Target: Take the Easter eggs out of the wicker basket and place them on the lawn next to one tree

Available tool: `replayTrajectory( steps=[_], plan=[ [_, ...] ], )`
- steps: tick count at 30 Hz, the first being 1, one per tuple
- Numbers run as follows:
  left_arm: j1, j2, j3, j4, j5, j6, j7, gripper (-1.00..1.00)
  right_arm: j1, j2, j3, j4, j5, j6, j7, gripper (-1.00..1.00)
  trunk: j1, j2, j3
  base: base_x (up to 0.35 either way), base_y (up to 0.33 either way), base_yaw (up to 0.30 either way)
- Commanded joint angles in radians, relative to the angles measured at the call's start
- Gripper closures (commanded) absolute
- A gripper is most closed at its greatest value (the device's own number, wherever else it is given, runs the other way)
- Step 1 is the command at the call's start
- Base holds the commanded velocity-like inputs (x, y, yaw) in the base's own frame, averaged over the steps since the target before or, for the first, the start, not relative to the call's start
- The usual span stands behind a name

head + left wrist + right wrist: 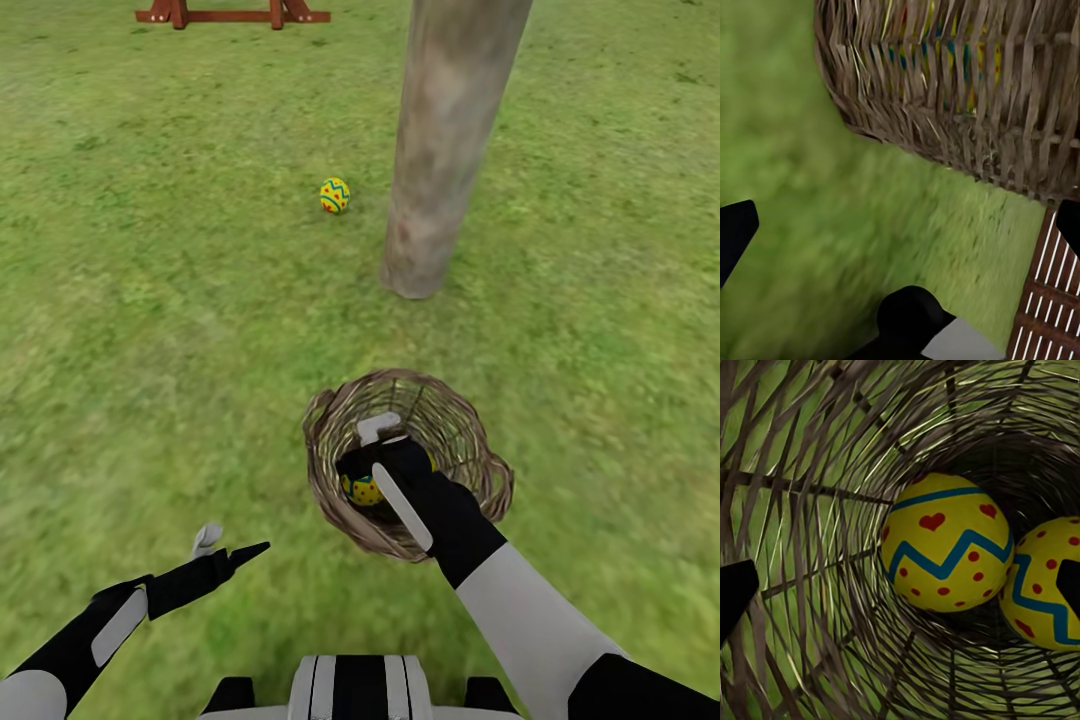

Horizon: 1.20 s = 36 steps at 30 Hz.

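The wicker basket (470,440) stands upright on the lawn (150,330), just in front of the tree (445,150). My right gripper (372,462) reaches into its mouth, open, with nothing held. Deep inside lie two Easter eggs, one (945,551) straight ahead between the fingertips and a second (1046,585) beside it. In the head view one of them (360,490) peeks out under the wrist. A third egg (334,195) rests on the grass just left of the trunk. My left gripper (225,545) hovers open and empty left of the basket (967,97), its woven wall close ahead.
A red-brown wooden frame (230,14) stands far back on the grass. A brown slatted surface (1046,300) shows at the corner of the left wrist view. Open grass spreads all around the tree and basket.
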Motion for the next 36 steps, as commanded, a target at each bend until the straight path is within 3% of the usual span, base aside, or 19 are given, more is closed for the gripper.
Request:
replayTrajectory(
  steps=[1,10,36],
  plan=[
    [-0.001,0.001,-0.005,-0.001,0.011,0.009,0.000,-1.00,-0.001,0.000,0.001,0.000,-0.010,0.003,-0.010,-1.00,0.004,-0.007,-0.004,0.000,0.000,0.000],
    [-0.001,-0.002,-0.005,0.000,0.011,0.009,0.000,-1.00,-0.001,0.000,0.001,0.002,-0.009,0.003,-0.011,-1.00,0.038,-0.070,-0.032,0.000,0.000,0.000],
    [-0.001,0.000,-0.005,-0.001,0.011,0.009,0.000,-1.00,-0.001,0.000,0.003,0.014,-0.005,0.008,-0.013,-1.00,0.038,-0.070,-0.040,0.031,-0.060,0.054]
  ],
)
